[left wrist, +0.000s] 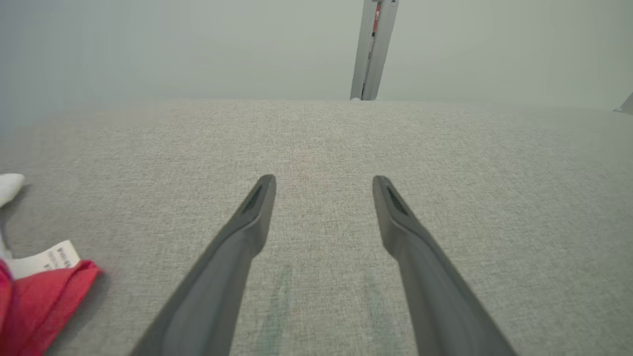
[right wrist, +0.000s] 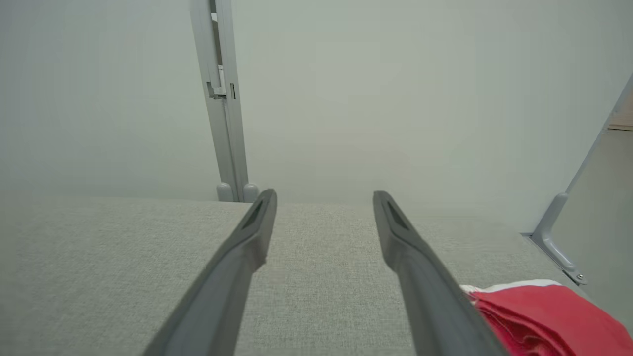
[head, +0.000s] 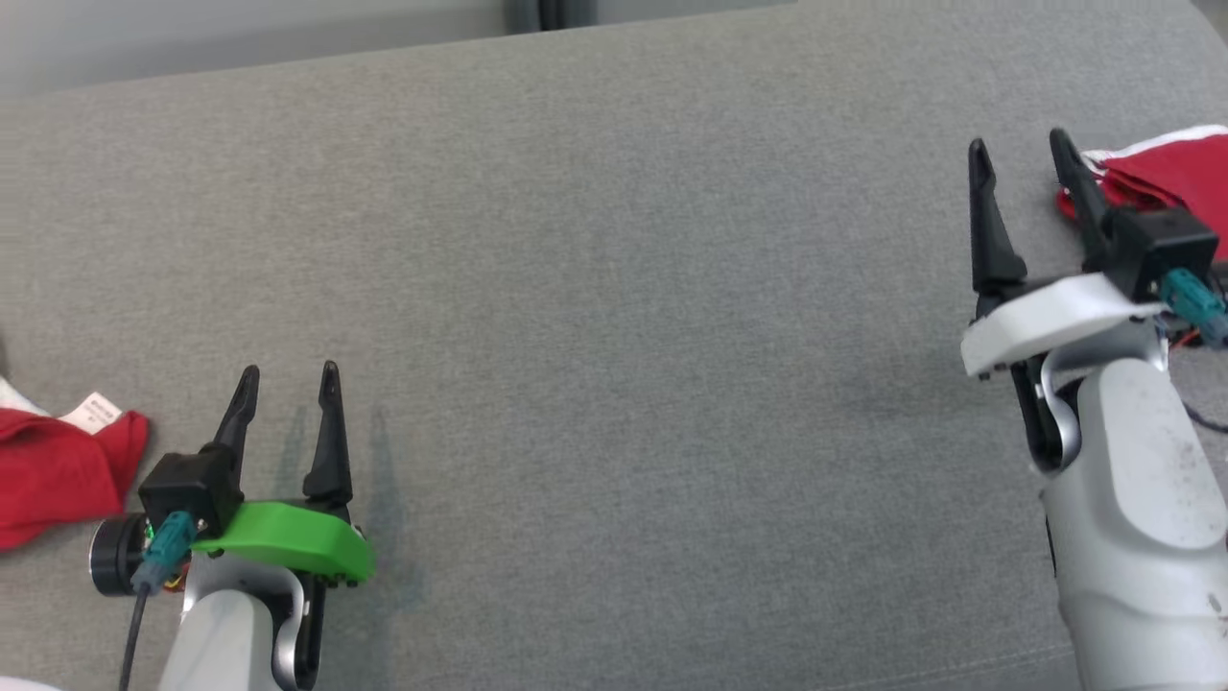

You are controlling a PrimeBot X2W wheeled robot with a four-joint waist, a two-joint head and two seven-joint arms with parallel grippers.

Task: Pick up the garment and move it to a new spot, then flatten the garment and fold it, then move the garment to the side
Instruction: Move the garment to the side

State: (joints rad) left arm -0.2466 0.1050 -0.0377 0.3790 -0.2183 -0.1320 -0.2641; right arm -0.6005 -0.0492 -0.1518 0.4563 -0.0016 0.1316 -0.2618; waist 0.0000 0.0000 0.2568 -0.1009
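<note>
A folded red garment (head: 1175, 173) with white trim lies at the far right edge of the grey fabric surface (head: 614, 288). My right gripper (head: 1019, 141) stands open just to its left, its right finger next to the garment's edge, nothing between the fingers. In the right wrist view the garment (right wrist: 544, 316) sits beside the right finger of the open gripper (right wrist: 324, 194). My left gripper (head: 291, 369) is open and empty at the lower left, above bare fabric (left wrist: 324, 179).
Another red cloth (head: 58, 470) with a white label lies at the left edge, just left of my left gripper; it also appears in the left wrist view (left wrist: 39, 301). A pale wall and a grey post (right wrist: 222, 99) stand behind the surface's far edge.
</note>
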